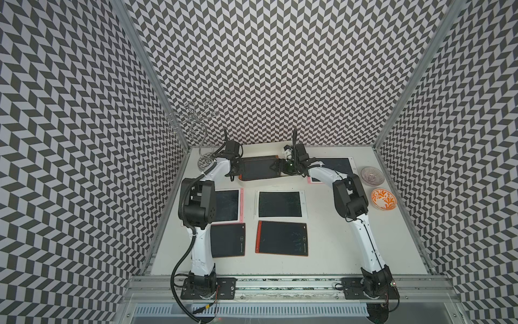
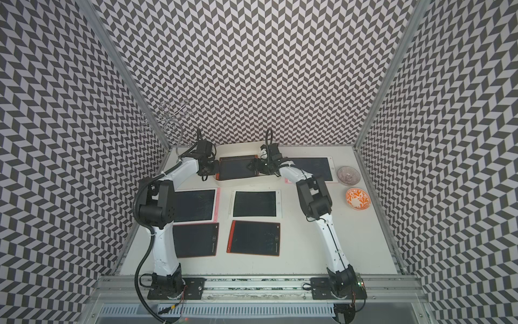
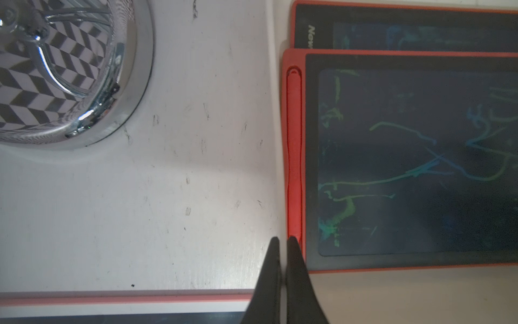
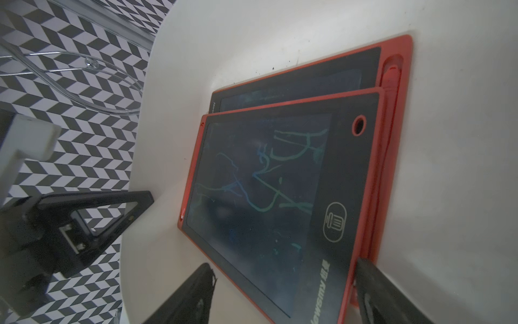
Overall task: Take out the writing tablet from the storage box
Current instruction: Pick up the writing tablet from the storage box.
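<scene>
While the table (image 1: 330,252) carries several loose tablets (image 1: 281,238), your target sits at its far centre, in the storage box (image 1: 260,184). There the writing tablet (image 1: 259,168) lies on a second tablet (image 3: 392,28), long axis running left to right. Your right end effector (image 4: 283,266) waits at its right end, jaws wide with that short edge between them, so it looks better placed to lift. Your left end effector (image 3: 283,238) is pinched closed on the box's thin left wall, tips at the left, stylus edge.
</scene>
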{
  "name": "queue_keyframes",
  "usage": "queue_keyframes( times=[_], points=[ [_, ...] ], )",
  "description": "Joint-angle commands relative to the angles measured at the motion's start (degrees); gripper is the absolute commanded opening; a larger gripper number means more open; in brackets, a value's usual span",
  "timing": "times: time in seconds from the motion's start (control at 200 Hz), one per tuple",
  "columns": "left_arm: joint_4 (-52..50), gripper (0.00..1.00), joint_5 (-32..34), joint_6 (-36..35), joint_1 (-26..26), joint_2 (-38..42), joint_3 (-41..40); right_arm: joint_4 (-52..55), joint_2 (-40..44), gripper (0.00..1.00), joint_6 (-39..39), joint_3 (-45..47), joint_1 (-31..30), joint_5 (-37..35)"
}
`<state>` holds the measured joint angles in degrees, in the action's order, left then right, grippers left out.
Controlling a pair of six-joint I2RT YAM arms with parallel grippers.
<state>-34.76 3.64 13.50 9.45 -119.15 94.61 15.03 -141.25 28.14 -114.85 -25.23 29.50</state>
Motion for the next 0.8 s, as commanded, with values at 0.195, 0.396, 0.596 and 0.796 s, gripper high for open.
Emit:
queue_keyframes(
  times=[0.195, 0.396, 0.596, 0.796],
  points=[
    [-0.26, 0.00, -1.18, -1.74, 1.62, -0.99, 0.22, -3.79, 5.79, 0.75, -1.18, 0.34, -1.54, 4.86],
    [-0.39, 0.00, -1.09, -2.32, 1.80, -0.80, 0.31, -5.18, 5.37, 0.74, 0.39, 0.73, -1.43, 7.75],
    [-0.22, 0.00, -0.98, -3.01, 2.15, -0.56, 0.17, -7.82, 4.90, 0.73, 3.86, 0.81, -1.45, 11.19],
    [-0.21, 0.00, -1.53, -2.96, 2.32, -0.54, 0.14, -8.56, 3.59, 0.72, 7.46, -0.02, -1.32, 12.24]
  ],
)
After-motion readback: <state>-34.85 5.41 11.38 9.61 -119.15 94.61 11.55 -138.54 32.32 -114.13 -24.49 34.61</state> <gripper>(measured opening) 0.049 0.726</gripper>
